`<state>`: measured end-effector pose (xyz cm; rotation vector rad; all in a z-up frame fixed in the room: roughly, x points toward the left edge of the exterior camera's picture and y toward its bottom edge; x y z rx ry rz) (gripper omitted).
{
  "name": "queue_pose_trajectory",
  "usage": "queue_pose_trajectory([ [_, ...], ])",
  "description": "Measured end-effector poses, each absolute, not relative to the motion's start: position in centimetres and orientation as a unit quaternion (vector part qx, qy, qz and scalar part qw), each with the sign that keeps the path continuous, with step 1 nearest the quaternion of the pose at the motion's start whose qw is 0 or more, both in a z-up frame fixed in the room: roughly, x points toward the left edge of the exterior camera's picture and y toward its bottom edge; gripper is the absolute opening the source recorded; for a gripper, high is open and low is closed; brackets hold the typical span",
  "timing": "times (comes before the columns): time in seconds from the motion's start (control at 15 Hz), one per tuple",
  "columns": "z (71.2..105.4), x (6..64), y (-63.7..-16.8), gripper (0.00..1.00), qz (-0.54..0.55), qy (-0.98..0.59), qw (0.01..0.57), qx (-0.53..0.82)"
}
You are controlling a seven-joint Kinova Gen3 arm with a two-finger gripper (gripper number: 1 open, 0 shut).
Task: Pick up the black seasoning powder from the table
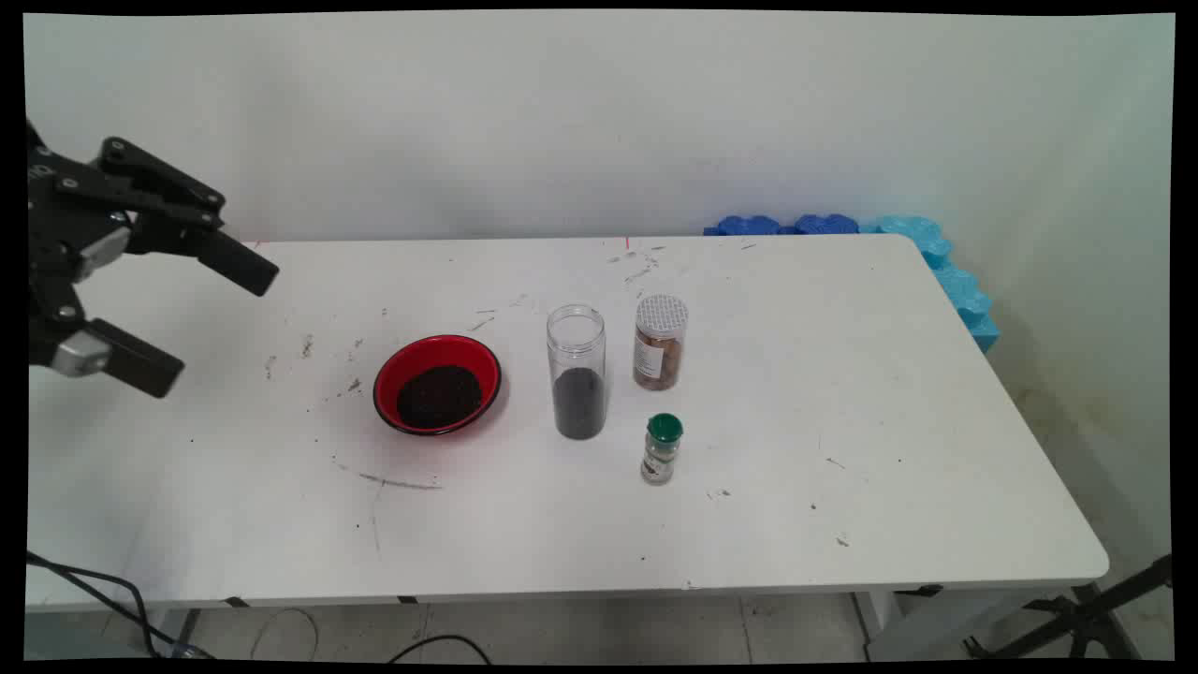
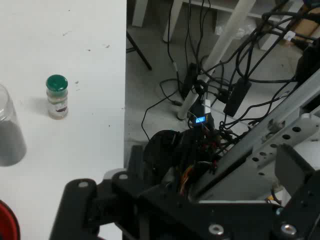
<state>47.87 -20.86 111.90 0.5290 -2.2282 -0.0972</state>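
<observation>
Here the pincer (image 1: pixel 220 323) hangs at the left edge of the main view, above the counter's (image 1: pixel 842 393) left end, the arm behind it cut off by the frame. Its two black fingers (image 1: pixel 239 264) stand wide apart, with nothing between them and nothing touching them. In the hand view the black linkage shows at the bottom, with the fingertips themselves wide apart above it.

Nearest to it, though well apart, sits a red bowl (image 1: pixel 437 384) holding a dark heap whose makeup is hard to tell. Just right of the bowl stands a tall clear jar (image 1: pixel 577 371), lidless, dark-filled in its lower part; the hand view cuts it at the left edge. Beside that stands a jar with a pale patterned lid (image 1: pixel 660 342) and brownish contents, its label too small to read. In front, a small green-capped spice bottle (image 1: pixel 662 448) stands upright. Blue foam pieces (image 1: pixel 936 253) lie along the counter's far right corner.
</observation>
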Motion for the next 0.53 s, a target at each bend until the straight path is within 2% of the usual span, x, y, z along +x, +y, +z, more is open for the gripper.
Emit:
queue_pose_trajectory([
  [0.53, 111.37, 47.19, -21.52, 1.0, -0.024, -0.889, 0.408, 0.208],
])
